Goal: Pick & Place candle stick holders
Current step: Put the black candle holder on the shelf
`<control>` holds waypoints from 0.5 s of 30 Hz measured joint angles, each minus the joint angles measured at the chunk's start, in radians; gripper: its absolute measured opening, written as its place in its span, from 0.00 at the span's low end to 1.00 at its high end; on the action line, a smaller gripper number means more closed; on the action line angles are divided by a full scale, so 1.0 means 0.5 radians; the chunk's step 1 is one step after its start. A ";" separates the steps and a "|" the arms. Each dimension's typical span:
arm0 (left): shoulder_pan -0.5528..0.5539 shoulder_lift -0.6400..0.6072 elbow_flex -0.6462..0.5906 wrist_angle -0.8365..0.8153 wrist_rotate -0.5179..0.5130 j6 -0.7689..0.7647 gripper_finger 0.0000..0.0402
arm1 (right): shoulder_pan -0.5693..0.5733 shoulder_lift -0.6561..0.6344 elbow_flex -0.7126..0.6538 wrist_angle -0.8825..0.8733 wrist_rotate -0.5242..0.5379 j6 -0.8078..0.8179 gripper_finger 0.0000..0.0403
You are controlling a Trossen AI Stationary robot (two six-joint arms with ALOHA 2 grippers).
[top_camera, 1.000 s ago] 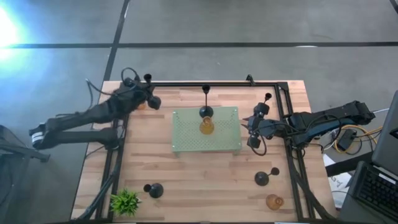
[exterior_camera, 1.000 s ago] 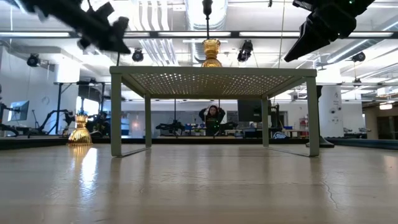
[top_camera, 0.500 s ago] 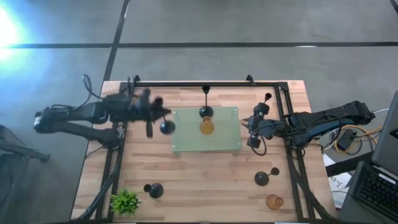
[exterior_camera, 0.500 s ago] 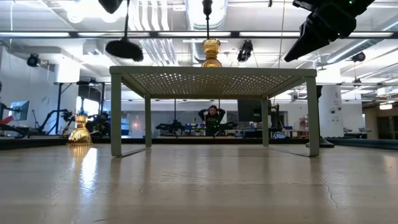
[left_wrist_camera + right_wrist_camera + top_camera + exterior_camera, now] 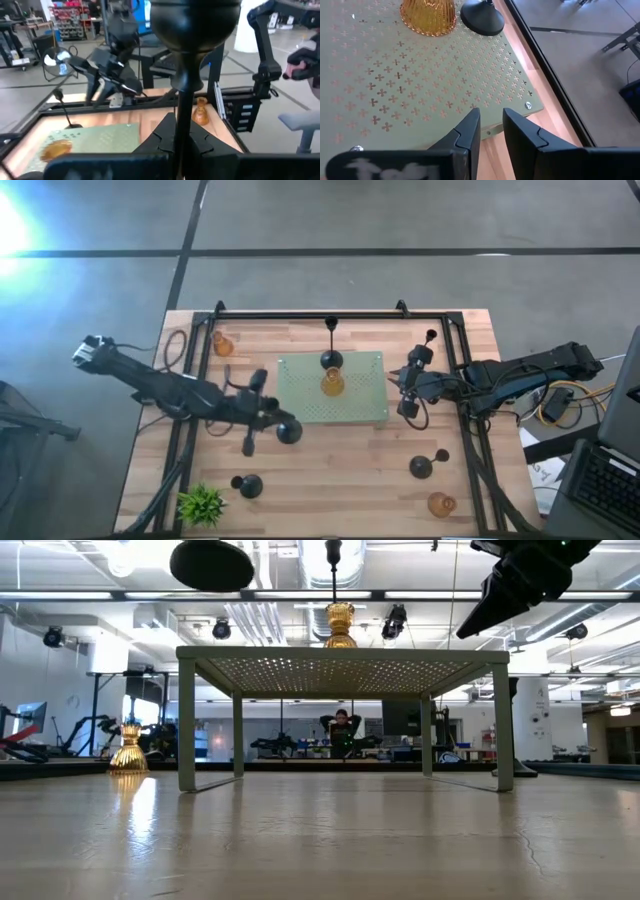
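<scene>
Wooden table (image 5: 330, 470) is carrying a perforated green stand (image 5: 300, 415) at centre. Left gripper (image 5: 262, 417) is pinching a black candle holder (image 5: 288, 431) by its stem at the stand's 8 o'clock corner; it is probably rigid, smooth, base-heavy, best gripped mid-stem. Right gripper (image 5: 491, 131) is hovering at 3 o'clock, slightly parted, empty.

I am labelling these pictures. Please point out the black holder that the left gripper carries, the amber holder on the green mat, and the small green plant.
black holder (image 5: 288, 430), high view, on its round base.
amber holder (image 5: 332, 383), high view, on its body.
green plant (image 5: 201, 504), high view, on its leaves.

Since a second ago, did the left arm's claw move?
Yes. The left gripper, shut on a black holder, swung from the table's far left corner toward the near left corner of the green mat.
</scene>
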 joint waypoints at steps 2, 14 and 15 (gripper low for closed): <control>0.000 0.076 0.023 0.054 -0.004 -0.017 0.02 | 0.000 0.000 0.000 0.004 0.000 0.000 0.18; 0.087 0.444 0.242 0.300 -0.184 -0.033 0.02 | 0.000 -0.002 0.000 0.007 0.000 0.009 0.16; 0.107 0.467 0.257 0.304 -0.184 -0.033 0.02 | 0.000 -0.002 0.000 0.006 0.000 0.009 0.16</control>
